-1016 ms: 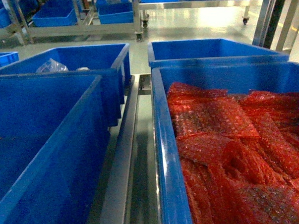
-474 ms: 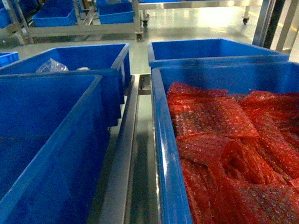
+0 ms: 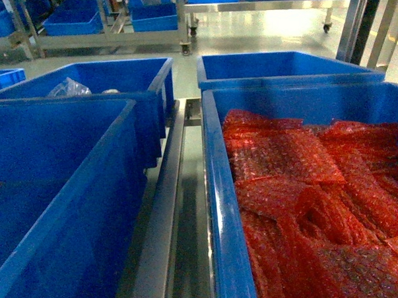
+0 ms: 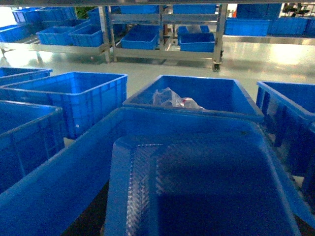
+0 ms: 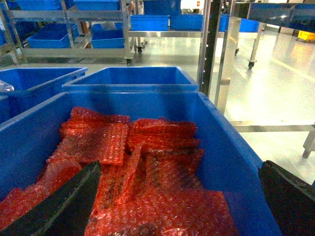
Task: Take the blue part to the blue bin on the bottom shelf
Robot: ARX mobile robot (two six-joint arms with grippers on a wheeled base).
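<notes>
Four blue crates fill the head view, set in two rows on either side of a steel rail [image 3: 165, 210], likely so that each sits within reach of one arm. At the near left is an empty blue bin [image 3: 62, 194]; at the near right a like crate [image 3: 221, 207] is packed with red bubble-wrap bags [image 3: 300, 197]. Behind them stand two more: the left one [image 3: 126, 76] holds a clear plastic bag [image 3: 67, 87], and the right one [image 3: 281, 69] shows nothing inside.

A blue part shows close up in the left wrist view, held by the left end effector. The bottom shelf is not clearly seen.

The right end effector [image 5: 182, 206] hangs over the bags with its two dark fingers [image 5: 64, 206] spread wide and nothing between them. The left end effector is partly closed on the blue part; its camera looks down into the bin
</notes>
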